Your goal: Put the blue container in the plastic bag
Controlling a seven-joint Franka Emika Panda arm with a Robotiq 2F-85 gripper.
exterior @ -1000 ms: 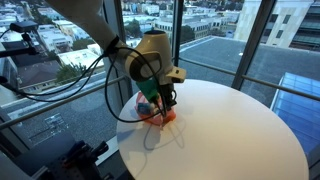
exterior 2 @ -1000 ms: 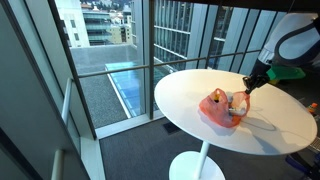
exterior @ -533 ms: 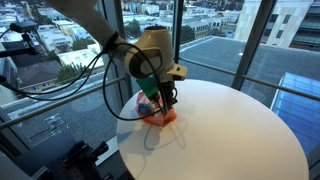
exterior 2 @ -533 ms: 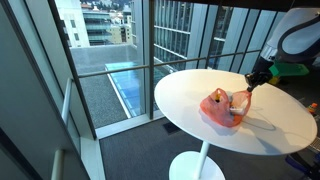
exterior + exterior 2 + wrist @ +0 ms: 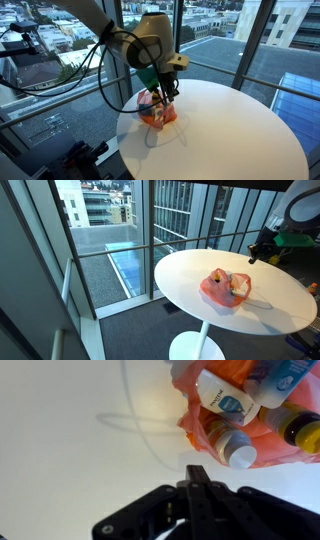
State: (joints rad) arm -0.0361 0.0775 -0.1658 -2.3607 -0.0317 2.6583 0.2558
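Note:
The red-orange plastic bag (image 5: 200,422) lies on the white round table (image 5: 60,450) and shows in both exterior views (image 5: 157,113) (image 5: 226,288). Inside its open mouth lies a light blue container (image 5: 285,374) next to a white bottle with a blue label (image 5: 224,398), an amber bottle with a white cap (image 5: 232,446) and a yellow-capped bottle (image 5: 299,428). My gripper (image 5: 196,476) is shut and empty. It hangs above the bag's near edge, clear of it (image 5: 166,92) (image 5: 253,255).
A thin loop of shadow (image 5: 128,418) lies on the table beside the bag. The table edge (image 5: 122,135) is close to the bag. Glass walls (image 5: 110,240) surround the table, with a long drop outside.
My gripper has lifted up and away from the bag. The bag and its bottles stay on the table.

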